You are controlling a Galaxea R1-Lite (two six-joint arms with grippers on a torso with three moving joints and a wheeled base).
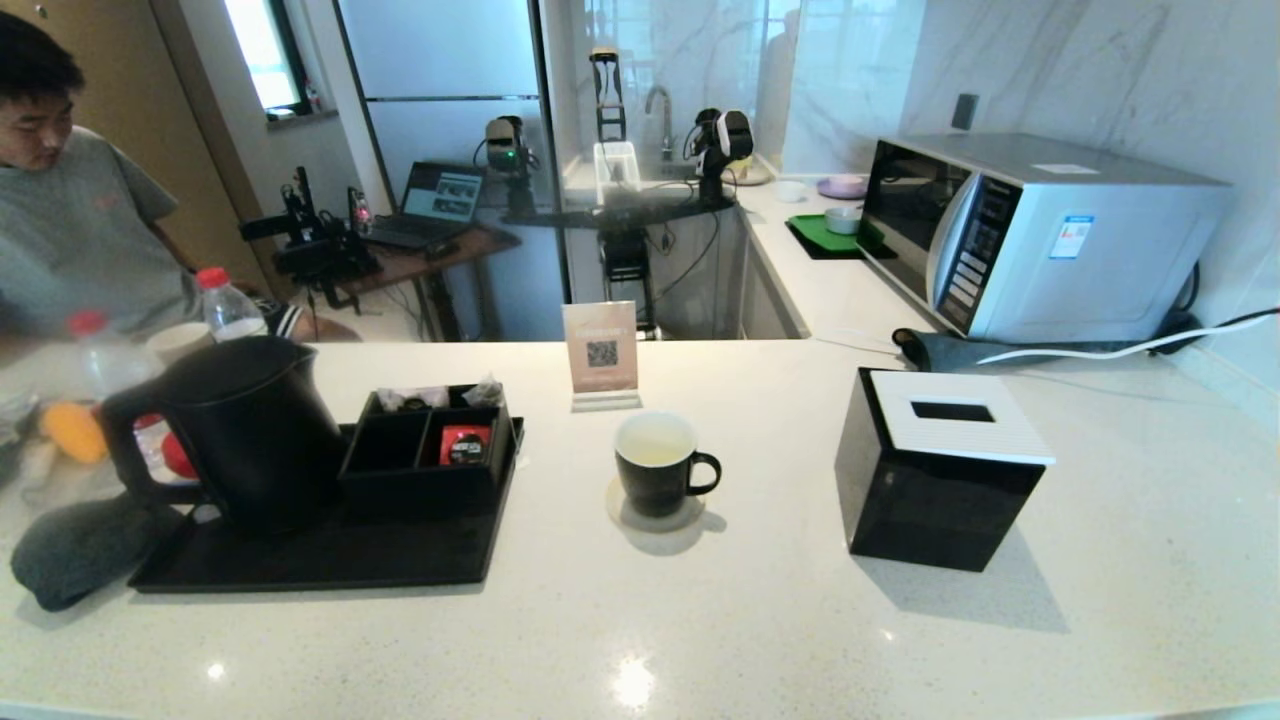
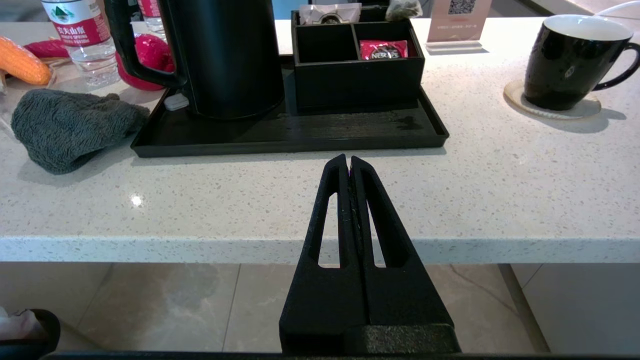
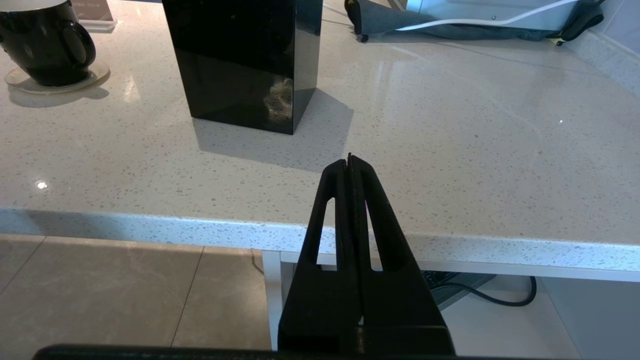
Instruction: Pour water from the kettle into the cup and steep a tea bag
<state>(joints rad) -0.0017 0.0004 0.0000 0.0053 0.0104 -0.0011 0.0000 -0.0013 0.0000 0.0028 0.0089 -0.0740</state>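
The matte black kettle (image 1: 250, 430) (image 2: 230, 55) stands on the left of a black tray (image 1: 300, 570), handle pointing left. The black cup (image 1: 655, 470) (image 2: 565, 60) (image 3: 45, 45), cream inside, sits on a round coaster at the counter's middle, handle to the right. A small translucent pouch of dark leaves, the tea bag (image 2: 402, 7) (image 1: 487, 392), lies in the organizer's back right compartment. My left gripper (image 2: 349, 159) hangs shut and empty off the counter's front edge, facing the tray. My right gripper (image 3: 350, 157) is shut and empty at the front edge, near the tissue box. Neither shows in the head view.
A black organizer (image 1: 420, 470) on the tray holds a red packet (image 1: 465, 443). A black tissue box (image 1: 940, 480) stands right of the cup and a QR sign (image 1: 600, 350) behind it. A grey cloth (image 1: 80, 560), bottles and a person are at the left, a microwave (image 1: 1030, 230) at the back right.
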